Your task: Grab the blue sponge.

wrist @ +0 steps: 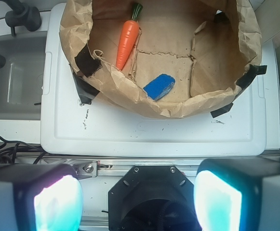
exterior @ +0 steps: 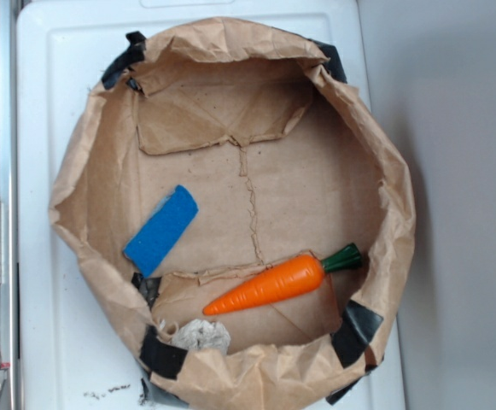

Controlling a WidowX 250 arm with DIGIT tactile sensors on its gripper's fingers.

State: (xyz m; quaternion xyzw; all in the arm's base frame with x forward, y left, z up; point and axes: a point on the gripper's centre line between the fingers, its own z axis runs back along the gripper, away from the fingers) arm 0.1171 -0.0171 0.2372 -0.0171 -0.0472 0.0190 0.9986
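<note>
One sponge [exterior: 161, 231], one carrot [exterior: 277, 284] and one paper wad [exterior: 201, 335] lie in my paper bag [exterior: 94, 128]. My gripper [wrist: 137, 199] hangs open, well outside. The sponge lies flat by the bag's wall, apart from the carrot.

One blue sponge [exterior: 161, 231], one orange toy carrot [exterior: 279, 283] and one small wad of grey paper [exterior: 201, 335] lay inside a single brown paper bag [exterior: 77, 171] with rolled-down sides. The bag sat on one white plastic lid [exterior: 51, 51]. Five patches of black tape [exterior: 164, 354] showed along the bag's rim. One gripper [wrist: 137, 199] with two glowing pads [wrist: 58, 202] appeared in the wrist view.
</note>
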